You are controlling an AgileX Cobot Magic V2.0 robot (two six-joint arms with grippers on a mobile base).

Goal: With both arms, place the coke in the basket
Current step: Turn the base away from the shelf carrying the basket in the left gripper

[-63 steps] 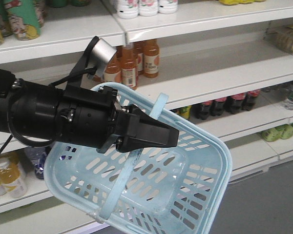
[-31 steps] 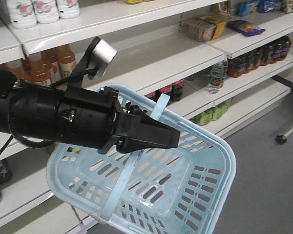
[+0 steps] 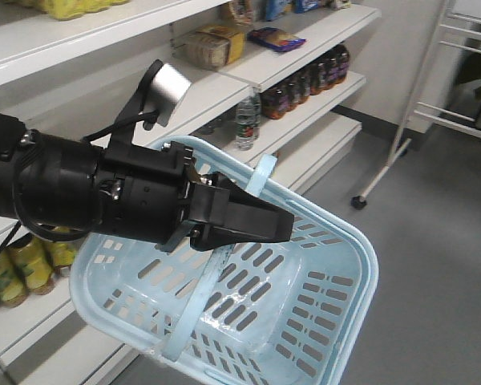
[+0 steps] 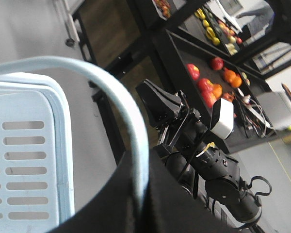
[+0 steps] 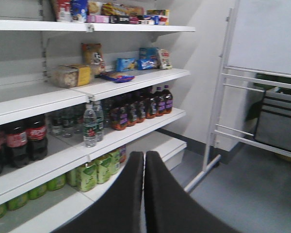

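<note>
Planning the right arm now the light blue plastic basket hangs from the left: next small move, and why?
Probably sweep the right arm along the shelves first: no red can shows anywhere, only dark red-labelled bottles, clear bottles, green drinks and snack packs. The right gripper is shut, empty; the left gripper holds the basket by its handle.

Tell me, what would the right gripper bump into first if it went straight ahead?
Probably the shelf holding the dark bottles, which lies straight ahead of the shut right gripper. Nothing shows in between, though depth is hard to judge from this view.
</note>
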